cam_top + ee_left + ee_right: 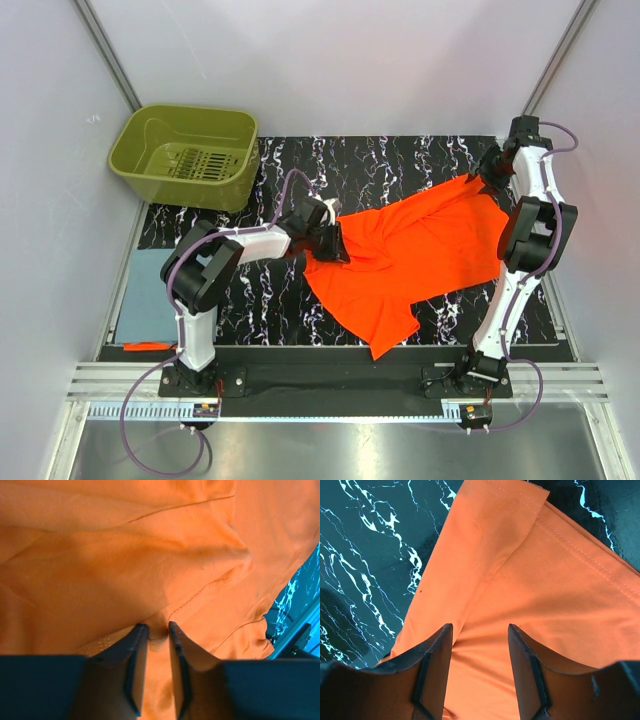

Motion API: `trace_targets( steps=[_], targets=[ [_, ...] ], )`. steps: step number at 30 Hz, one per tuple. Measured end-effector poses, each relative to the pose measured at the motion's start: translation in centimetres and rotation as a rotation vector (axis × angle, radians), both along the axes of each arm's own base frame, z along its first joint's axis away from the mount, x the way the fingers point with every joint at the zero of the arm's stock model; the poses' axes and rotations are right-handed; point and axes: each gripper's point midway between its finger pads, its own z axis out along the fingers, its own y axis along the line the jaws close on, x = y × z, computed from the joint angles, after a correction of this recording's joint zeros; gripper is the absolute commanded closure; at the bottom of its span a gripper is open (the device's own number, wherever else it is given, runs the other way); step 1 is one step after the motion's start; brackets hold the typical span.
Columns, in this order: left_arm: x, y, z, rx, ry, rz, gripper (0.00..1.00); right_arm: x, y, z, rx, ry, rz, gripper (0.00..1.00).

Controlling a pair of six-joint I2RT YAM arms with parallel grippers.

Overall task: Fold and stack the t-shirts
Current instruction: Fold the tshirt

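orange t-shirt: soft cloth, matt, creased, with fine stitched hems
blue-grey t-shirt: cloth, matt, lying smooth and flat
basket: olive-green plastic, smooth, with a faint sheen
mat: black with white marble veining, smooth, slightly glossy
rail: pale ribbed metal, satin
desk: bare grey metal, brushed, with a dull shine
left tool: fingers of dark hard plastic, matt, smooth
right tool: fingers of the same dark matt plastic
arm shells: white and black hard plastic, smooth, lightly glossy
cables: purple sheath, smooth
walls: pale panels, matt
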Motion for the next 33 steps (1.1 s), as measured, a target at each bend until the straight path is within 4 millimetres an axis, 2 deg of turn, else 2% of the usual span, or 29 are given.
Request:
trace_targets(
  steps=[4, 10, 15, 16, 22, 26, 33],
  targets=[
    [0.3, -0.3, 0.5, -0.011, -0.009, 0.001, 1.0, -0.1, -0.4, 0.0, 0.0, 0.0, -0.009, 0.46],
    [0.1, -0.4, 0.8, -0.015, -0.002, -0.007, 1.0, 0.3, -3.2, -0.5, 0.002, -0.014, -0.07, 0.47],
    [-0.3, -0.3, 2.4, -0.03, -0.011, -0.022, 1.0, 1.2, -6.0, -2.0, 0.001, -0.015, -0.121, 0.69],
    [-0.4, -0.4, 2.9, -0.036, -0.017, -0.025, 1.0, 1.5, -6.3, -2.4, 0.002, -0.015, -0.125, 0.7],
    [-0.6, -0.6, 5.6, -0.081, -0.062, -0.052, 1.0, 3.9, -7.0, -5.0, 0.003, -0.023, -0.124, 0.67],
    [-0.9, -0.7, 5.6, -0.086, -0.055, -0.07, 1.0, 4.4, -7.1, -6.1, 0.004, -0.016, -0.121, 0.65],
    [-1.1, -1.0, 6.1, -0.096, -0.043, -0.087, 1.0, 5.5, -7.5, -6.5, -0.001, -0.038, -0.117, 0.65]
  ],
)
